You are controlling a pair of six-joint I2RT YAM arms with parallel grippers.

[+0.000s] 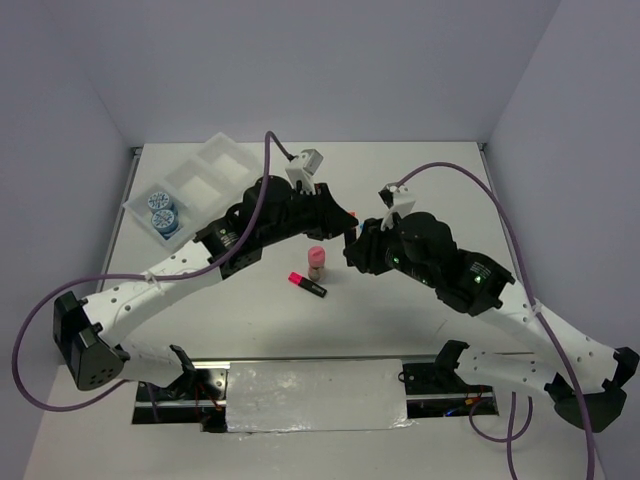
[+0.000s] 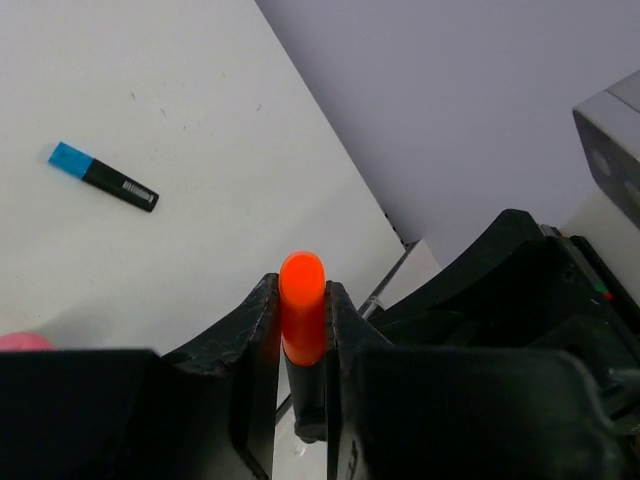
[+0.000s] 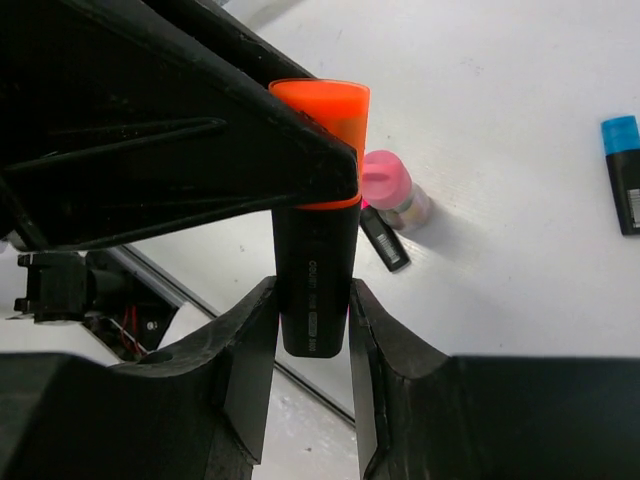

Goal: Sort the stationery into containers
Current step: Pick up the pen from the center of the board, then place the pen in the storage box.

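Over the table (image 1: 380, 320) | left claw (image 2: 300, 300) clamped on orange-capped marker (image 3: 315, 240), right claw opening around its barrel | barrel print (image 3: 311, 295) illegible

White table (image 1: 380, 320), silvery reflective sheet (image 1: 315, 395) at its near edge, pale grey walls (image 1: 300, 60) behind.

**Left wrist view.** My left gripper (image 2: 300, 296) is clamped on the orange marker (image 2: 302, 318). Its two black fingers (image 2: 252, 340) press the cap from either side. The cap points up, and the black barrel runs down between the fingers. On the white table (image 2: 200, 80) behind, a blue marker (image 2: 103, 177) lies flat, well apart. A pink sliver (image 2: 20, 342) shows at the left edge, too cropped to identify. The black right arm (image 2: 520, 300) fills the right side, before a grey wall (image 2: 450, 90).
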